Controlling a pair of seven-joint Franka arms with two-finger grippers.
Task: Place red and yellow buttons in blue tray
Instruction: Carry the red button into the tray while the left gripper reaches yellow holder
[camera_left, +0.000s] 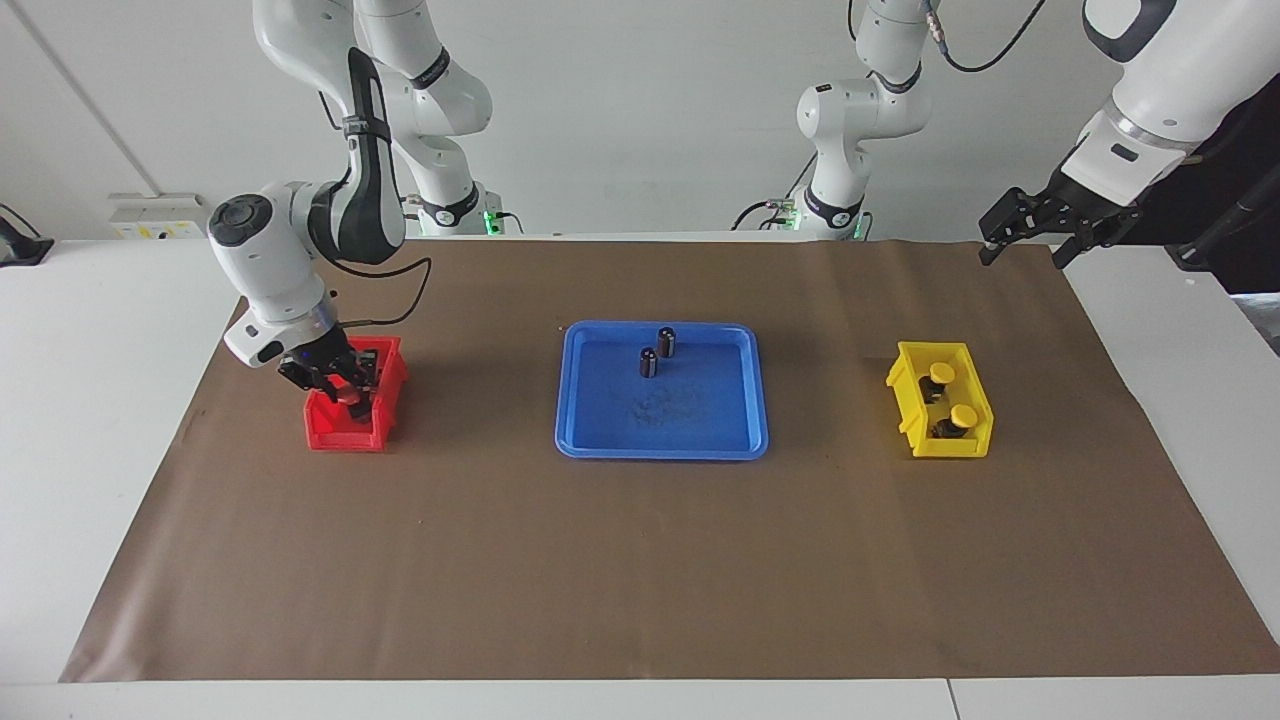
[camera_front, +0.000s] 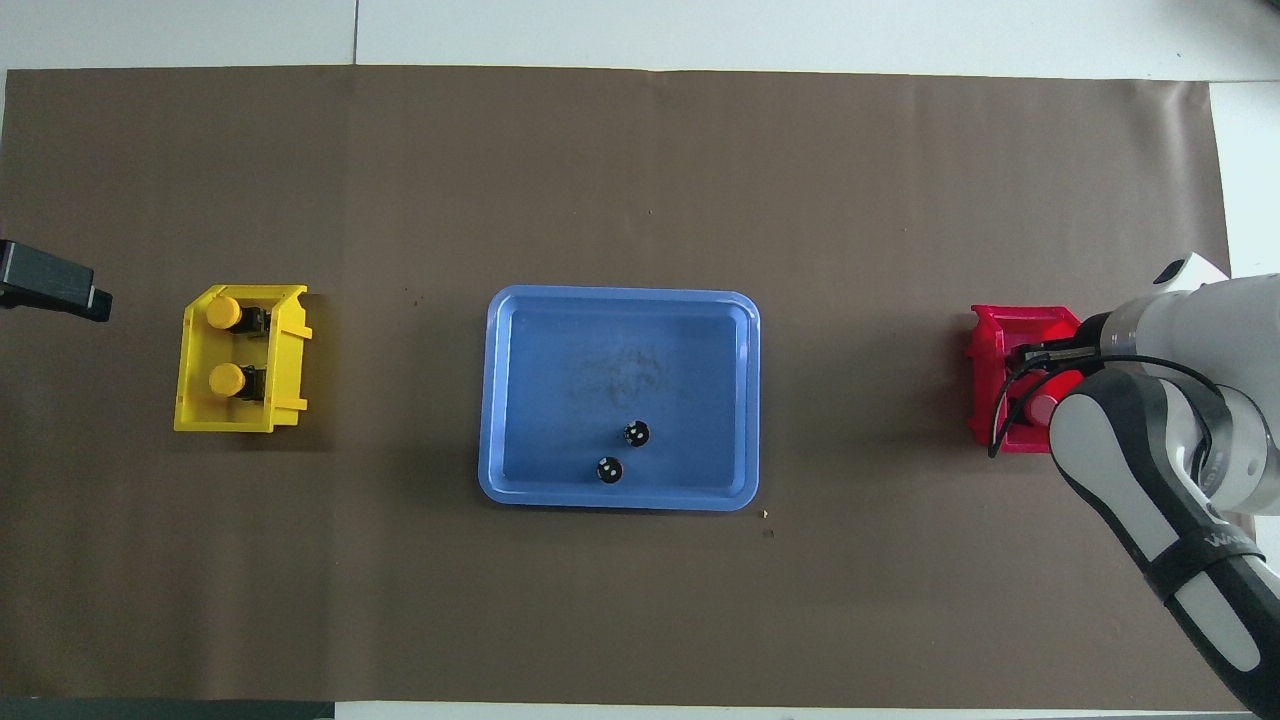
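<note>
Yellow buttons (camera_left: 950, 400) lie sideways in yellow bin (camera_left: 972, 440), caps toward left arm's end.

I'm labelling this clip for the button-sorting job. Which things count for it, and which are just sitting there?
Job:
yellow buttons, in the yellow bin
a red cap in the red bin, under the right gripper
blue tray

Bystanders:
two dark cylinders standing in the tray
brown mat

- facing cam sits high, looking across the bench (camera_left: 640, 600) at both robots
- overhead cam looks steeply down from the robots' end
- they're half a turn apart, and both catch the whole brown mat (camera_front: 640, 180)
</note>
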